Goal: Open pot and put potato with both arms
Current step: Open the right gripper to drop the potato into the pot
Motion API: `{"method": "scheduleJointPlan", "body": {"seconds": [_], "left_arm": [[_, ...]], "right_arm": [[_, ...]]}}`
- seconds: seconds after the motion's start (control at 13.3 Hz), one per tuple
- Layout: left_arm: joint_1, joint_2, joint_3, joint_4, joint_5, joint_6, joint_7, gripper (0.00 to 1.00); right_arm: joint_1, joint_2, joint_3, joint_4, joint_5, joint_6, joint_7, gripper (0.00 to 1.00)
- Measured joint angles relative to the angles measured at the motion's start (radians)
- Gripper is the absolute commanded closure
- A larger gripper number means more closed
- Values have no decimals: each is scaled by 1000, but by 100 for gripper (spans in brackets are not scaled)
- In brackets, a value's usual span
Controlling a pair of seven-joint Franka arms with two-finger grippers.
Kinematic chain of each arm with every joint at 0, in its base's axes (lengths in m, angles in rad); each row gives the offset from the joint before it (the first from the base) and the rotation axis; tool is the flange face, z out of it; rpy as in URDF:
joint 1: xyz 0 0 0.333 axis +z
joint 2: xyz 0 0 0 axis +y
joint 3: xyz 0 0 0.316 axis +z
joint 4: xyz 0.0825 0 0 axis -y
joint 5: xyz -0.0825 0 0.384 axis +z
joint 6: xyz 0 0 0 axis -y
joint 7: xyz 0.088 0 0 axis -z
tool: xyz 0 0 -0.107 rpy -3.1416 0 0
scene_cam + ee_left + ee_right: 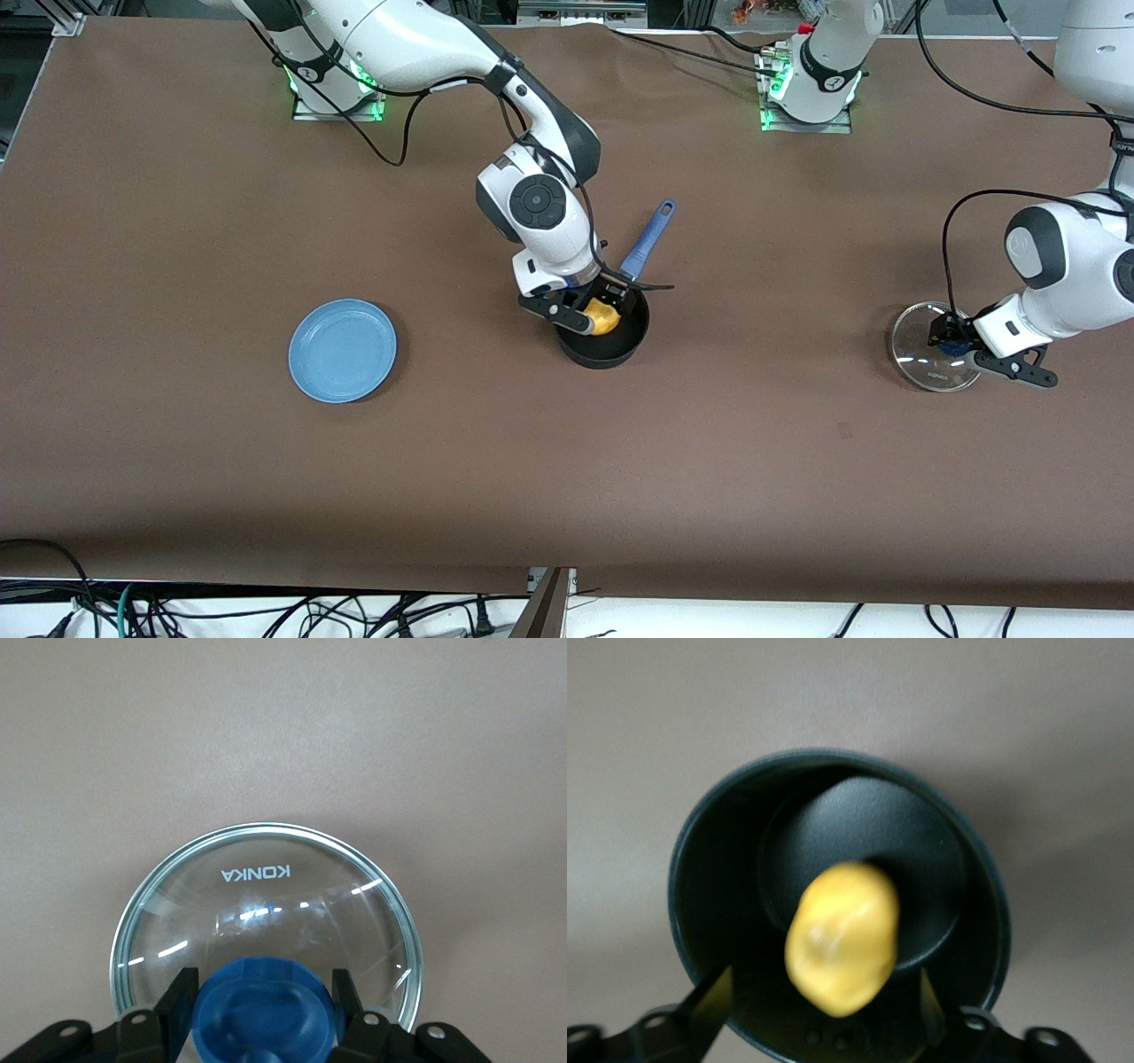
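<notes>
Right gripper (pixel 592 312) spread apart over open pot (pixel 605 341), potato (pixel 842 939) between its fingers, left gripper (pixel 266 1005) grasping lid (pixel 266 904) knob just above table

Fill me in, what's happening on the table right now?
The pot is open. The right hand is over its mouth, and the potato sits between its fingers, which look spread apart, so it seems just released or about to be. The left hand has the glass lid just above the table toward the left arm's end, its fingers at either side of the blue knob. A blue plate sits unused.
</notes>
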Motion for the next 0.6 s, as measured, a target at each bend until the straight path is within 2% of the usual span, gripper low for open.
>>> {"method": "scheduleJointPlan", "body": {"seconds": [0.08,0.23,0.3,0.45,0.6], "left_arm": [[0,9,2,0,0,8,0,42],[1,23,4,-1,-1,29,0,9],[1,23,4,0,-1,30,0,0],[1,21,4,10,-1,28,0,0],[-1,2,3,34,-3,-19,-1,0]], "right_arm": [[-4,-7,-7,12,-1,-31,0,0],[-6,-42,-45,35,-31,-108,-19,0],[-8,-76,-74,44,-53,-162,-57,0],[-25,-172,-151,52,-63,-323,-219,0],[-91,-264,-194,52,-59,-457,-426,0]]}}
